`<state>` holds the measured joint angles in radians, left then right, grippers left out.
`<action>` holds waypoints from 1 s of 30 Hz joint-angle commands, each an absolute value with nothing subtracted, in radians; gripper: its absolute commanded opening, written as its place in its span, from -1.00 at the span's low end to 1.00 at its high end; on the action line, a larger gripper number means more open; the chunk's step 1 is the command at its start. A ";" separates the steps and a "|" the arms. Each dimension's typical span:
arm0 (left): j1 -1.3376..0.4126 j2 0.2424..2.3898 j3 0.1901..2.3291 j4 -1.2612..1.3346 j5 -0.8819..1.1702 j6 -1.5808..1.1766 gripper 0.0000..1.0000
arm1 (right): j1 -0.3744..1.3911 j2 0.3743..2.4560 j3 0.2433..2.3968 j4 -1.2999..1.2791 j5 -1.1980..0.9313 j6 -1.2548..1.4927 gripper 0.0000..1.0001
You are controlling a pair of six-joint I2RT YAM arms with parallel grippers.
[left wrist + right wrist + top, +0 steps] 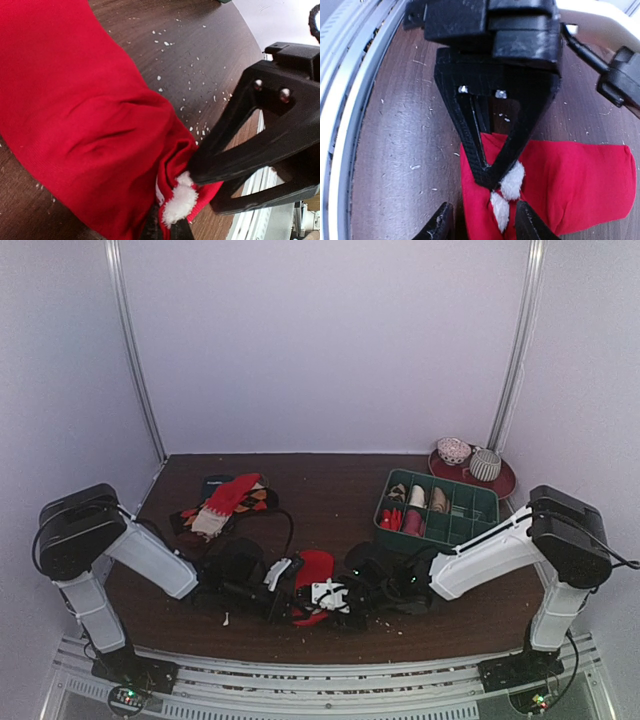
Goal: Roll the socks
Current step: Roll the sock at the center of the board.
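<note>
Top camera is honestly mostly bare wall and table. All it gives me is the red sock (pixel 316 568) lying on the dark table (pixel 330 480) near the front edge, about dead centre, with both my arms reaching in low from either side and meeting over its near end. The wrist cams have the detail. The right wrist view shows my left gripper (pixel 491 183) head-on, its fingers drawn into a tight V and pinched onto the sock's end right at the white tufts (pixel 512 180), with the rest of the sock running off flat to the right. The left wrist view gives the flip side: my right gripper (pixel 202 186) coming in from the right onto that same tufted end, with the fabric bunched and creased there. It also shows loads of white lint specks (pixel 200 95) on the wood. In its own camera, the right one's fingers have a narrow gap with the sock end between them, and I can't tell if they're biting or just straddling. Only the top view has the background: a pile of patterned socks (pixel 228 502) back left, a green divided tray (pixel 446 483) back right with a few rolled bundles in it, and a dark red plate (pixel 505 480) behind that.
</note>
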<state>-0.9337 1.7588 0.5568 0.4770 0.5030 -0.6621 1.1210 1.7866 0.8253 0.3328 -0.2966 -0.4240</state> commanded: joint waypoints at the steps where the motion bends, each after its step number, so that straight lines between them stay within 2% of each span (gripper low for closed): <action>1: -0.932 1.820 0.529 0.298 0.479 -0.657 -1.00 | 1.121 1.838 0.888 0.266 -0.275 -0.487 -0.14; 8: -0.931 1.827 0.528 0.306 0.507 -0.639 -1.00 | 1.117 1.901 0.903 0.248 -0.178 -0.448 -0.19; 12: -0.932 1.815 0.534 0.293 0.509 -0.614 -1.00 | 1.088 1.953 0.943 0.139 -0.208 -0.352 -0.57; 15: -0.932 1.761 0.543 0.271 0.469 -0.579 -0.98 | 1.067 1.944 0.917 0.135 -0.295 -0.262 -0.68; 18: -0.931 1.665 0.565 0.195 0.361 -0.516 -0.30 | 1.032 1.939 0.899 0.119 -0.429 -0.148 -0.72; 20: -0.931 1.591 0.577 0.143 0.255 -0.468 -0.04 | 1.007 1.957 0.900 0.099 -0.541 -0.067 -0.74; 23: -0.932 1.465 0.560 0.143 0.127 -0.390 0.14 | 0.963 2.020 0.937 0.026 -0.702 0.036 -0.74; 26: -0.953 1.338 0.486 0.256 0.071 -0.290 0.39 | 0.916 2.076 0.975 -0.050 -0.801 0.134 -0.74; 30: -1.085 1.243 0.367 0.477 -0.006 -0.070 0.42 | 0.858 2.107 0.975 -0.069 -0.968 0.265 -0.76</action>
